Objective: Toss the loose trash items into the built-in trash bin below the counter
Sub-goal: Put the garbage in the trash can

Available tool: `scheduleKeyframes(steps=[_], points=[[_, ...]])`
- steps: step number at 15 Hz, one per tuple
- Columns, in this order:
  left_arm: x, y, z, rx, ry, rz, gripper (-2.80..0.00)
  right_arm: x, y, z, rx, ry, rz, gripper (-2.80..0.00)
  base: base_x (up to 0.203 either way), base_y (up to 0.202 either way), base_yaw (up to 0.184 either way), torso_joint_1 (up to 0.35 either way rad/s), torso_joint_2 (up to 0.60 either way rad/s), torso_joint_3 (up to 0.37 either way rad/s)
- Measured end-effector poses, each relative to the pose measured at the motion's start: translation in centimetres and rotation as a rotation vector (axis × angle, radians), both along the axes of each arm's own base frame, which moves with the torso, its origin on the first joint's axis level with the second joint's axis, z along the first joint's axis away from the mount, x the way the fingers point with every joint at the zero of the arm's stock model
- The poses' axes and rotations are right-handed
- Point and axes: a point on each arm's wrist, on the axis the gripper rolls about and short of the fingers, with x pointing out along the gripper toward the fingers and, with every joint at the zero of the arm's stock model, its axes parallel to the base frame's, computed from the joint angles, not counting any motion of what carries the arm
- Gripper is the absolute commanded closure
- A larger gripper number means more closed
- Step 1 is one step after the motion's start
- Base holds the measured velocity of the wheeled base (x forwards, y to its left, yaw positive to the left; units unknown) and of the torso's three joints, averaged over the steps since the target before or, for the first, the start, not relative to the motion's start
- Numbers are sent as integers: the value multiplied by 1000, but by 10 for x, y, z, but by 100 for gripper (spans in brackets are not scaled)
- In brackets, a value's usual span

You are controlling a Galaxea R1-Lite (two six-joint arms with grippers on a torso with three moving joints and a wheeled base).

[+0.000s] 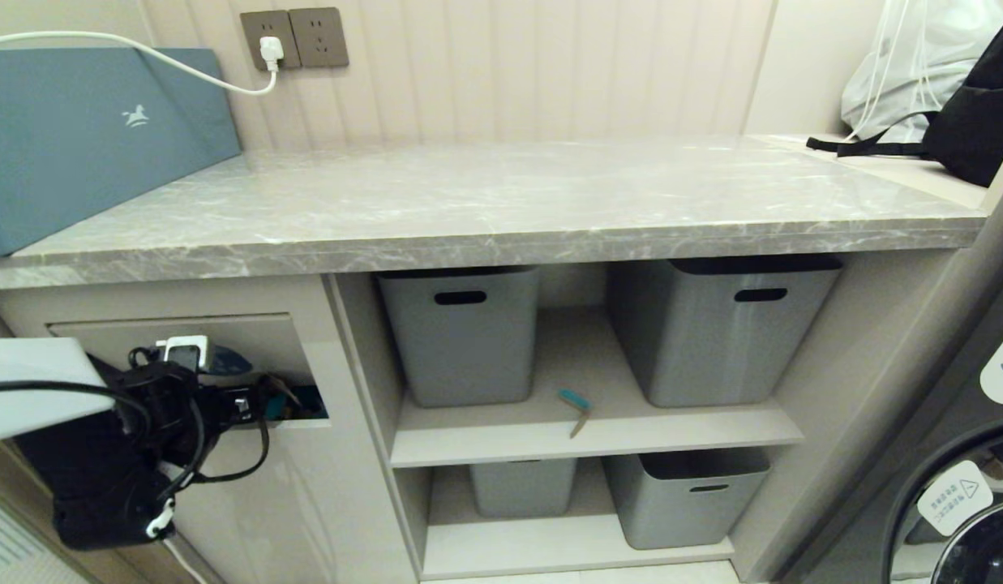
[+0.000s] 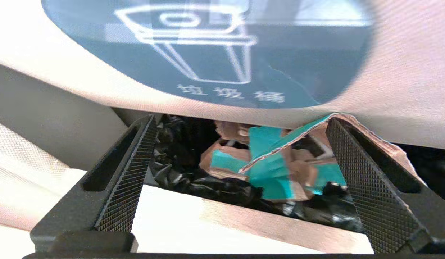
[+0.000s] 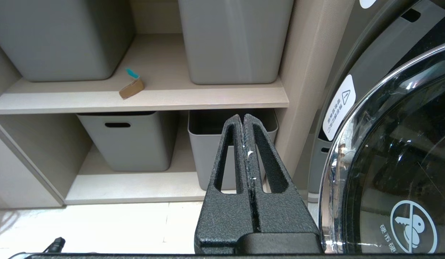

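At bin flap (image 2: 405,90), left gripper (image 2: 240,180) spread wide; scrap (image 2: 369,138) perhaps touching finger, unseen from head view.

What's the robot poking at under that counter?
Its left gripper is at the flap of the built-in trash bin, open, with a cardboard scrap draped over one finger. Torn scraps already lie inside. One scrap remains on the shelf. The right gripper hangs shut near the washer.

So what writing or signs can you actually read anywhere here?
"垃圾桶", under a white bin drawing: blue sticker on the bin flap.
White horse logo, no words: blue box.
Warning label on the washing machine: too small to read.
Round no-key sign on its door: characters blurred.
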Motion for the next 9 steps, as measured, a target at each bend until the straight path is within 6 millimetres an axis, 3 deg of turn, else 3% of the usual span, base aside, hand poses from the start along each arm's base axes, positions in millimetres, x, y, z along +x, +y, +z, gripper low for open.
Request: scheduleKeyframes(steps=[3, 6, 9], points=[[3, 0, 3, 15, -29, -64, -280, 0, 0, 0, 0, 0, 0, 0, 0, 0, 0, 0, 0, 0], [12, 13, 7, 175, -54, -105, -280, 0, 0, 0, 0, 0, 0, 0, 0, 0, 0, 0, 0, 0], [14, 12, 4, 61, -72, -124, -280, 0, 0, 0, 0, 0, 0, 0, 0, 0, 0, 0, 0, 0]])
